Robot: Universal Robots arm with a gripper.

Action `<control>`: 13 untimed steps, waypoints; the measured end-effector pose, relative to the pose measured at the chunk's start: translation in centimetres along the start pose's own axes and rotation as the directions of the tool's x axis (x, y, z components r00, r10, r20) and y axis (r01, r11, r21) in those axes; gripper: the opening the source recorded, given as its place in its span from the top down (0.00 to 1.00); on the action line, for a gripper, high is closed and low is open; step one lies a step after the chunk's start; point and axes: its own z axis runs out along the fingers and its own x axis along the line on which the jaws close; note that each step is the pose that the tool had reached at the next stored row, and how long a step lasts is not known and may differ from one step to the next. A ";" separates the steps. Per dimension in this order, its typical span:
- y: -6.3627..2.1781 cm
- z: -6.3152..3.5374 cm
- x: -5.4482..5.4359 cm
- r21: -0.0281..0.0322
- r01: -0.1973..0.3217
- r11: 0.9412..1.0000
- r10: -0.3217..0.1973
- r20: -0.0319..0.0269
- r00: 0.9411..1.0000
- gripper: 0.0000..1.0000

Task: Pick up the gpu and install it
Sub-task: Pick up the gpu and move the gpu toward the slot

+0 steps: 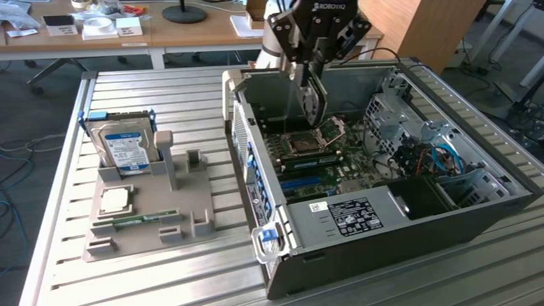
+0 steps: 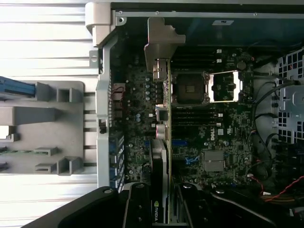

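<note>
Table (image 1: 153,89) of slatted metal, on which you see the open computer case (image 1: 383,248) towards the exterior view's right and the grey parts holder (image 1: 140,239) towards its left, the two just beside each other. Motherboard (image 1: 340,169) lies on the floor of the case, its processor socket (image 1: 302,143) uncovered. Gripper (image 1: 313,67) stands over the case opening, its jaws clamped on the gpu (image 1: 315,102); note that the card hangs on edge over the case, above the motherboard and near the socket. In the wrist view you meet the gpu (image 2: 165,137) edge-on, its pale metal bracket (image 2: 159,45) at the end far from the gripper (image 2: 164,211). The card's lower edge does not touch the board. On the holder: hard drive (image 1: 123,150) upright, then a processor chip (image 1: 114,201) lying flat, then a green RAM stick (image 1: 136,220)
</note>
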 end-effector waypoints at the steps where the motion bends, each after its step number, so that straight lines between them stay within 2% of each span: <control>1: 0.01 0.00 -0.3 0.000 0.000 1.000 0.000 0.000 1.000 0.73; 13: 0.13 0.09 -3.6 -0.002 0.000 1.000 0.000 0.000 1.000 0.73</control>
